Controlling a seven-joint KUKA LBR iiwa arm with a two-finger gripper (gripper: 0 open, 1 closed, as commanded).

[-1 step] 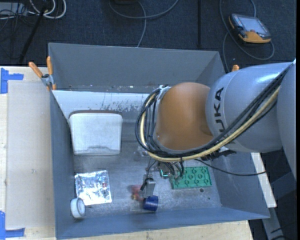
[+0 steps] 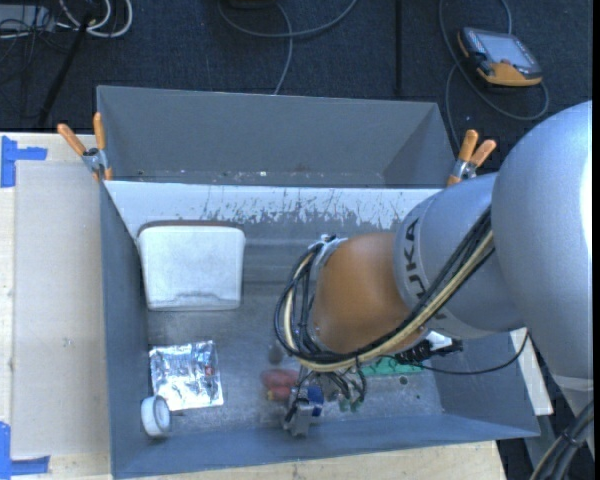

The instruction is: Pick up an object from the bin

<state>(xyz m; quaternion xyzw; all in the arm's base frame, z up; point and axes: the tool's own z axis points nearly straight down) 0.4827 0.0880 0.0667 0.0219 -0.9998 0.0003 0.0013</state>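
Note:
My gripper (image 2: 301, 415) hangs low over the bin's front middle, under the arm's orange cover. Just to its upper left a small reddish-pink thing (image 2: 277, 379) lies on the bin floor, close beside the gripper; whether they touch I cannot make out. To the right of the gripper lies a flat green thing (image 2: 392, 367), partly hidden under the arm.
A white rectangular block (image 2: 192, 265) lies at the back left. A crinkled silver foil packet (image 2: 185, 375) lies at the front left, with a small white roll (image 2: 156, 415) at its lower left corner. The arm covers the bin's right half.

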